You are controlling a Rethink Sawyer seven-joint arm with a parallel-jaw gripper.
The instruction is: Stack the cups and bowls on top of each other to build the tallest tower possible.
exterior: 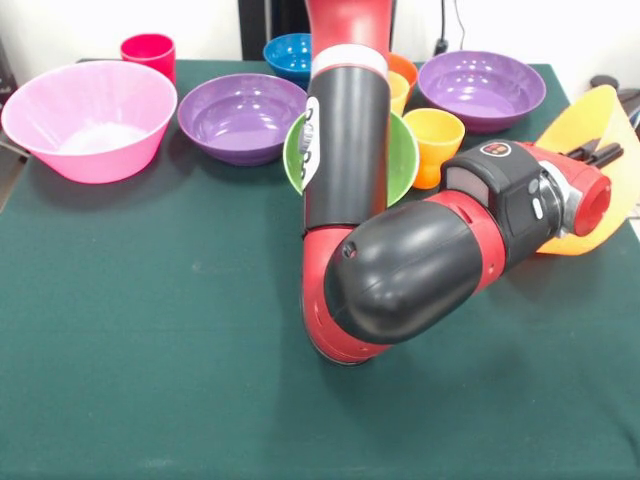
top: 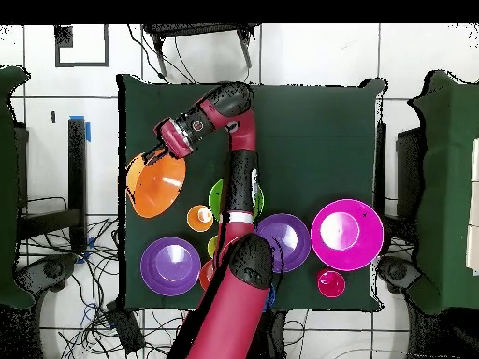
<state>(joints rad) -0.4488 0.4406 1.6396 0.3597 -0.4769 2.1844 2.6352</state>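
The red and black arm (exterior: 400, 250) bends at its elbow over the dark green table (exterior: 150, 380) and reaches sideways to the big glossy orange plastic bowl (exterior: 598, 150), which is tipped up on its side at the table's edge, its hollow facing the wrist. The gripper (exterior: 600, 153) has its black fingers (exterior: 607, 155) at this bowl's rim, apparently clamped on it; from overhead the gripper (top: 155, 155) meets the same bowl (top: 154, 187) at its upper edge. The big pink glossy bowl (exterior: 88, 120) stands upright at the opposite end of the row, with the small red plastic tumbler (exterior: 149, 50) just behind it. Beside the pink bowl sits one mid-size purple bowl (exterior: 243, 117), and the second purple bowl (exterior: 481, 90) stands further along, behind the orange tumbler (exterior: 433, 145). The mid-size green bowl (exterior: 402, 160) is mostly hidden behind the arm's black forearm, only its rim showing either side. The small blue bowl (exterior: 288, 55) stands at the back, next to the arm. A pale yellow tumbler (exterior: 398, 92) and the small orange-red bowl (exterior: 404, 68) peek out just beside the forearm, the yellow tumbler in front; whether they touch cannot be made out. Nothing is stacked: each visible bowl and tumbler stands apart on the cloth.
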